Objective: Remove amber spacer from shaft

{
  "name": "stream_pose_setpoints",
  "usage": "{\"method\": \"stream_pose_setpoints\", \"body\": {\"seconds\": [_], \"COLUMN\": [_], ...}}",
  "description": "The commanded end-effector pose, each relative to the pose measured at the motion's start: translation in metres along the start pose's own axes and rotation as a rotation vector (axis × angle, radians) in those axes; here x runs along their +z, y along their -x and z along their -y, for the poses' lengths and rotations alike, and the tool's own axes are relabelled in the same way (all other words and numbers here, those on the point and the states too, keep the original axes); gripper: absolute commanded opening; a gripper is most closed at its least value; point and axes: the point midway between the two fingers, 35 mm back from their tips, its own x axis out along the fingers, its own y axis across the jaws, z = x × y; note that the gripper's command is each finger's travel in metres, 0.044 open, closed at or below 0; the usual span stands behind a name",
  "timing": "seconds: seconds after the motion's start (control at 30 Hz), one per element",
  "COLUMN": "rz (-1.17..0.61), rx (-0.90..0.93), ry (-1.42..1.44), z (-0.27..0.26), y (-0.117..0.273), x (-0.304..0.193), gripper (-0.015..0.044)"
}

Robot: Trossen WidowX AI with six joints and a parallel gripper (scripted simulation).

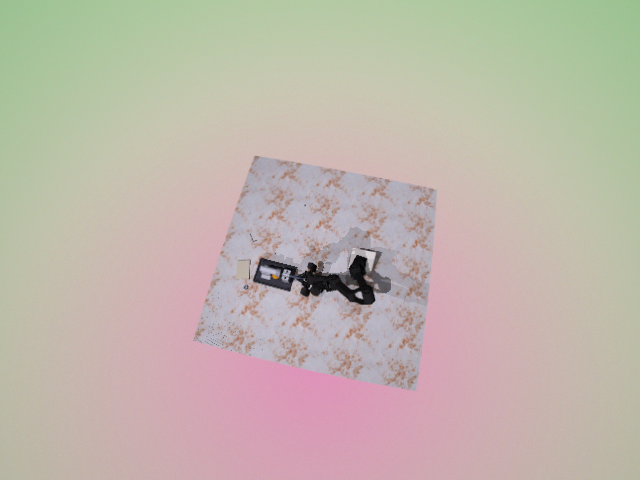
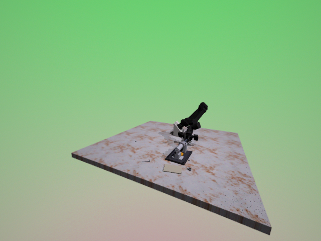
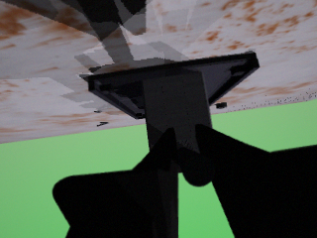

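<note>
The grey-white housing block [image 1: 269, 271] [image 2: 178, 148] stands on the dark base tray [image 2: 187, 157]. An amber spacer [image 1: 273, 276] [image 2: 182, 153] shows beside the housing. It sits low, below the shaft's line, and seems to lie on the tray; its exact contact is too small to tell. A pale support block [image 1: 285, 274] stands on the tray's arm side, and a grey block [image 3: 175, 99] fills the middle of the wrist view. My gripper [image 1: 301, 279] [image 3: 184, 132] is shut on the shaft, whose dark round end [image 3: 198, 175] shows between and below the fingertips. Other spacers cannot be made out.
A beige plate [image 1: 242, 269] [image 2: 172, 168] lies beyond the tray, with a small grey ring [image 1: 246, 287] [image 2: 189, 168] near it. A thin bent tool [image 1: 252, 238] [image 2: 146, 161] lies off to one side. The white mount [image 2: 176, 130] stands at the arm's base.
</note>
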Motion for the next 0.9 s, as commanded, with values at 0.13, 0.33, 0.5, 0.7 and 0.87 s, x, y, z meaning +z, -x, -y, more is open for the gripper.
{"method": "stream_pose_setpoints", "body": {"seconds": [0.13, 0.33, 0.5, 0.7, 0.87], "rz": [-0.013, -0.013, -0.013, -0.013, -0.013], "rx": [0.006, 0.006, 0.006, 0.006, 0.006], "ry": [0.000, 0.000, 0.000, 0.000, 0.000], "z": [0.0006, 0.0005, 0.0005, 0.0004, 0.0003], "y": [-0.0014, -0.0010, -0.0006, -0.0001, 0.0003], "x": [-0.0036, -0.0033, -0.0030, -0.0026, -0.0022], "gripper": [0.0000, 0.0000, 0.0000, 0.0000, 0.0000]}}
